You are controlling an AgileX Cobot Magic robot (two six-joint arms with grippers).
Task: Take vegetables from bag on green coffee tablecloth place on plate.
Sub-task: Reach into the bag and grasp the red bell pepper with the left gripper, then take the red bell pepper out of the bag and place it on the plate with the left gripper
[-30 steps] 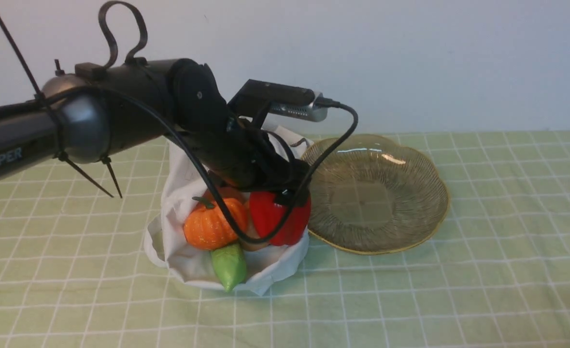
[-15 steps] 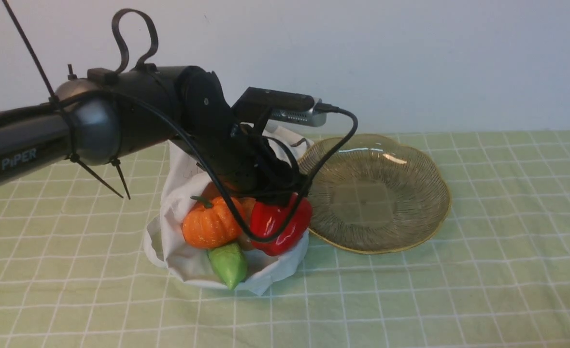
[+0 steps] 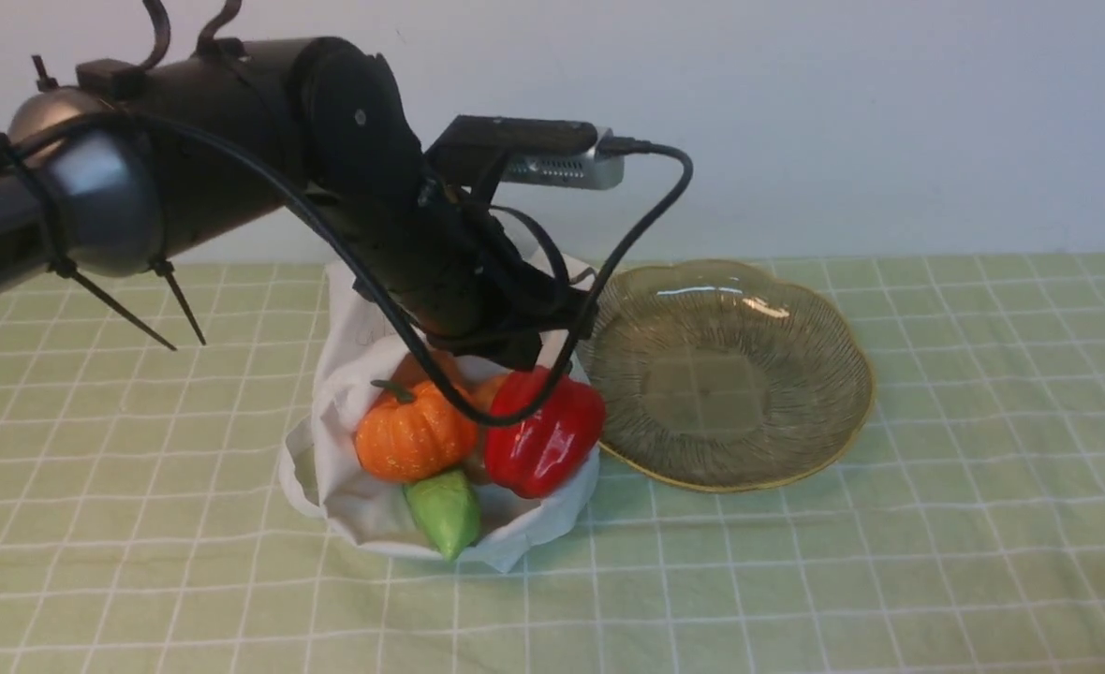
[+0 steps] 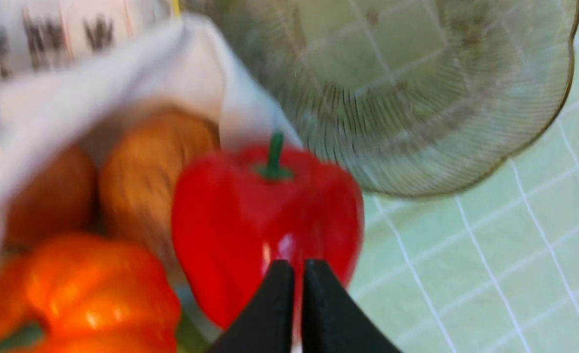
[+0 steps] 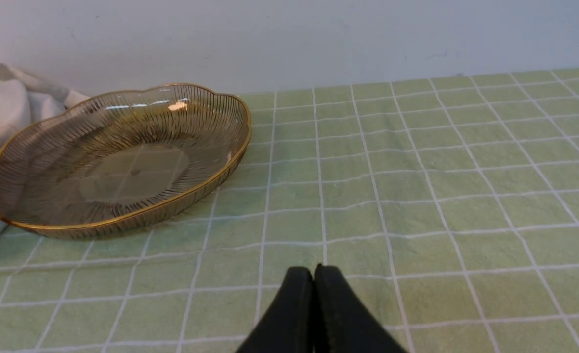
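Glossy red bell pepper (image 3: 543, 435) leans on the rim of the bag (image 3: 342, 374) nearest the plate (image 3: 796, 374), mid-desk, with the left gripper (image 4: 298, 267) just above it, fingers (image 4: 272, 304) pressed together on nothing. Judged risk: closed tips shove it onto the green coffee tablecloth (image 3: 890, 562) (the dangling cable (image 3: 646, 215) may also snag). Only the left wrist view shows the pepper's green stem (image 4: 274, 157); only the right wrist view shows the right gripper (image 5: 313, 279), clenched empty over cloth.

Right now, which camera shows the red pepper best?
The front view: the red pepper is sharp, lying at the bag mouth beside the pumpkin, only a cable crossing its top. The left wrist view shows its stem but blurred, behind the left hand. The right wrist view misses it.
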